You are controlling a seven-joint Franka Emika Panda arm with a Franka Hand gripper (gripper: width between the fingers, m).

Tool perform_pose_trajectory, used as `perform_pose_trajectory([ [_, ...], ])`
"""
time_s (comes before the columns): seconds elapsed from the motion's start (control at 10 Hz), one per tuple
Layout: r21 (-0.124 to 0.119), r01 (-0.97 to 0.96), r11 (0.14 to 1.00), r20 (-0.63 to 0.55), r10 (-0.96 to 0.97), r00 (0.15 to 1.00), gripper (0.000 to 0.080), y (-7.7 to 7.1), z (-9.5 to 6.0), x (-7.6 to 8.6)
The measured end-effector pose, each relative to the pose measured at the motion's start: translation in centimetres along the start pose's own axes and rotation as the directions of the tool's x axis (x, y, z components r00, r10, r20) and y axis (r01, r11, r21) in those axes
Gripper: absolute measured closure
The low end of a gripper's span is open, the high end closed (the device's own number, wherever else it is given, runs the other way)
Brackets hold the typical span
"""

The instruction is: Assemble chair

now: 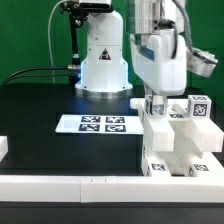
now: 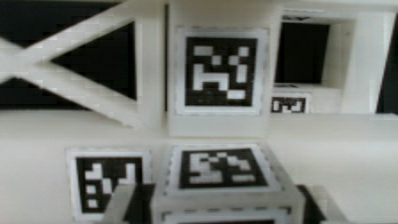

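One gripper [image 1: 153, 103] hung directly above the chair [image 1: 178, 140], its long axis upright; its fingers pinched a small tagged block.

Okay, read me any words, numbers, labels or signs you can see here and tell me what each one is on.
No words or numbers can be read.
Robot base: a triangular warning sign, too small to read.
Marker board: square black-and-white tags, patterns only, no text.
Chair: the same kind of tags on its white blocks, large in the wrist view, patterns only.
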State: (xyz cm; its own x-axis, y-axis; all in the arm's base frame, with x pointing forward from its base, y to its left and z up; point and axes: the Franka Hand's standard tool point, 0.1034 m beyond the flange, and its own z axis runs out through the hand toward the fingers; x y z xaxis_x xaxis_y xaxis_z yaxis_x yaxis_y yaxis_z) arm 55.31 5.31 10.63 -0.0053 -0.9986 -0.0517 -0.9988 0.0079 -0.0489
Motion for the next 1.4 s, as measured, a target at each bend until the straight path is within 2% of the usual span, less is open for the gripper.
perform_pose_trajectory([
  [0.2, 0.008, -0.155, 0.988, 0.013, 0.155, 0.988, 0.0535, 0.0, 0.0, 0.1],
  [0.3, 0.006, -0.148, 0.989, 0.013, 0.148, 0.989, 0.0535, 0.1, 0.1, 0.0],
  [0.4, 0.005, -0.142, 0.99, 0.012, 0.142, 0.99, 0.0443, 0.1, 0.2, 0.0],
  [0.5, 0.005, -0.142, 0.99, 0.012, 0.142, 0.99, 0.0261, 0.1, 0.2, 0.0],
  [0.6, 0.005, -0.14, 0.99, 0.012, 0.14, 0.99, 0.0181, 0.1, 0.2, 0.0],
  [0.8, 0.019, -0.118, 0.993, 0.024, 0.118, 0.993, 0.0156, -0.2, -0.8, -0.3],
  [1.0, 0.064, -0.094, 0.994, 0.064, 0.09, 0.994, 0.0151, -1.0, -3.7, -0.4],
  [1.1, 0.068, -0.092, 0.993, 0.068, 0.088, 0.994, 0.0151, -1.2, -4.1, -0.2],
  [1.4, 0.061, -0.085, 0.995, 0.063, 0.081, 0.995, 0.0151, -1.0, -3.6, -0.3],
])
